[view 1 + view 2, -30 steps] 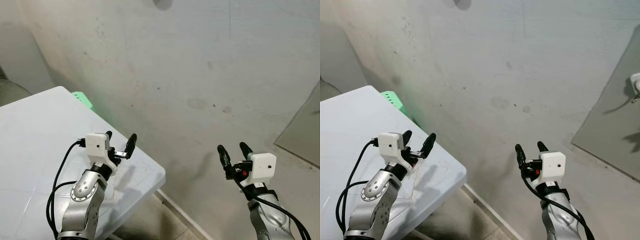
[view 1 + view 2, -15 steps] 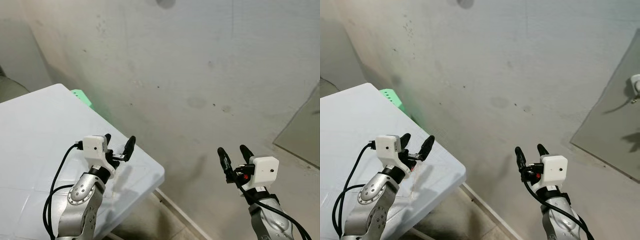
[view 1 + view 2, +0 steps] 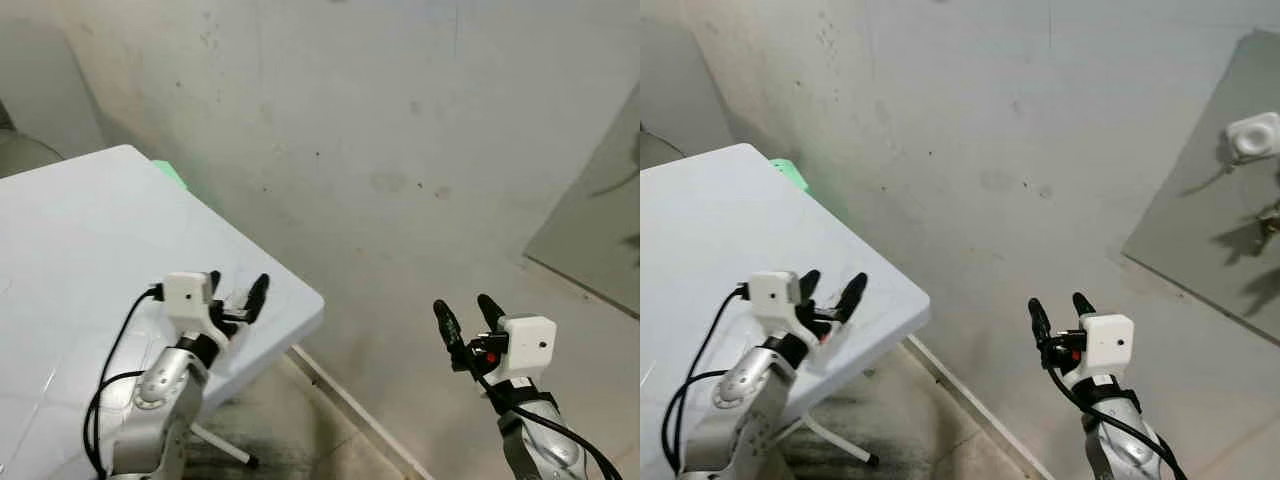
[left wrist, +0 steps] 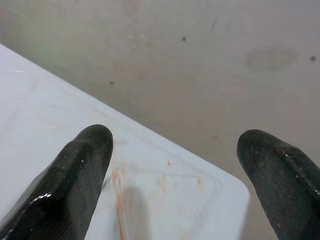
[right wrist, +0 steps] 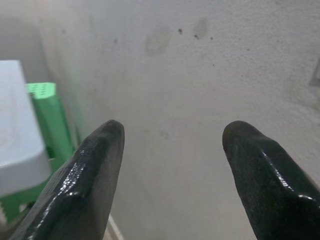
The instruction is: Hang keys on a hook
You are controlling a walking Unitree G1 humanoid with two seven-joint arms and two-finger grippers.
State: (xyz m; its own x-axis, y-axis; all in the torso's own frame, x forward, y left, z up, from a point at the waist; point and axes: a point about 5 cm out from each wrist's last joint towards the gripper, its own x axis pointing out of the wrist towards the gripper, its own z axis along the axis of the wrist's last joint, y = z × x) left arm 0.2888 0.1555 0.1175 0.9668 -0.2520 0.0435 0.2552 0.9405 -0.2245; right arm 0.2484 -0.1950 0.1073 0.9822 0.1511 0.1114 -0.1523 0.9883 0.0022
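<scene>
Head cameras look down past a white table (image 3: 90,230) toward a wall (image 3: 400,130); wrist cameras face that wall closely.

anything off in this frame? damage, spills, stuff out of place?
Minor only. The white table has faint orange smears near its corner, between the left gripper fingers. The wall is stained and speckled. Both the left gripper and the right gripper are open and empty; no keys in hand.

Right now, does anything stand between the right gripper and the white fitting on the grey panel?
Nothing visible does. The right gripper, open and empty, has only bare wall up to the fitting.
</scene>
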